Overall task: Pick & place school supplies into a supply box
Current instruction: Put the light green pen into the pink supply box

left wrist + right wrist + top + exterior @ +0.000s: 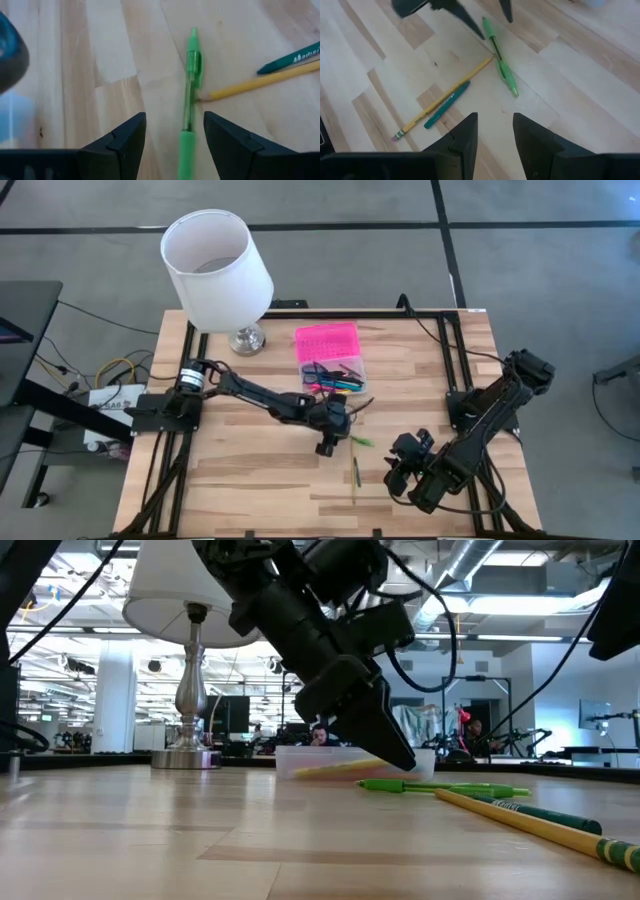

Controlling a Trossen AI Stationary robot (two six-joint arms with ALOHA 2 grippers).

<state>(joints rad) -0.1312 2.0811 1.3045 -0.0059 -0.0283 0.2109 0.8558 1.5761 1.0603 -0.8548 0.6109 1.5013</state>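
Faintly, white lettering marks the teal pen (pixel 290 58), unreadable.

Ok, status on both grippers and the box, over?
Left gripper open, straddling green pen. Right gripper open, waiting nearby. Supply box partly filled. Yellow pencil touches the pen.

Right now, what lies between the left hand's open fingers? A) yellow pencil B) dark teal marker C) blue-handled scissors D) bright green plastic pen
D: in the left wrist view the bright green plastic pen runs up the gap of the open left hand; the yellow wooden pencil and dark teal marker lie off to one side.
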